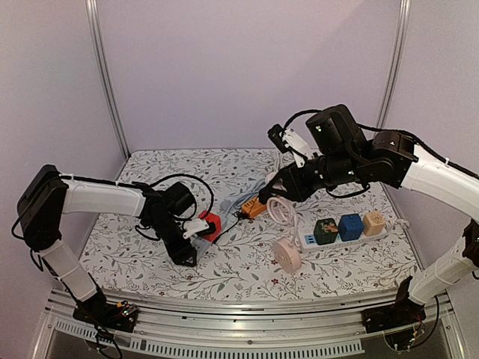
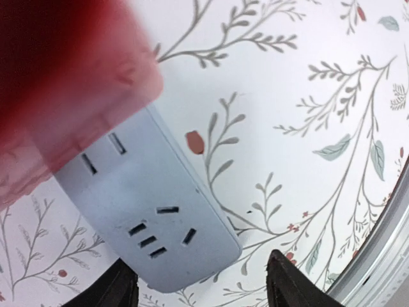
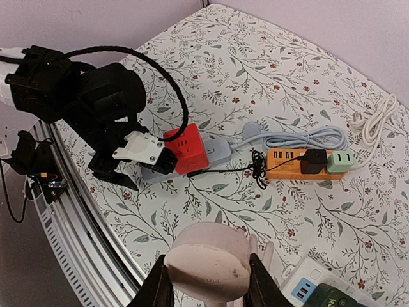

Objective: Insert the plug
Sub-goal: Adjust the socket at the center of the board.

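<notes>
The floral bench point(image 1: 224, 168) carries a grey power strip point(image 2: 147, 211) at left-centre. The red cube plug point(image 3: 185, 148) sits on the strip. The left fingers point(image 2: 291, 284) are spread, straddling the strip's end. The right fingers point(image 3: 156, 291) are nearly closed on an object.

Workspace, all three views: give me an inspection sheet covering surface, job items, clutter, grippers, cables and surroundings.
Surface: floral cloth, lying flat.
Job's things: red cube plug sits on the gray power strip; how well it is seated cannot be judged.
Clutter: orange strip with black and green adapters; white strip with three cube adapters; round pink disc beside it.
Grippers: left gripper open, low over the gray strip's end; right gripper nearly closed on an object, raised above the disc.
Cables: gray cable looped; thin black cable tangled; white cable coiled.
Surroundings: plain walls; metal rail.
</notes>
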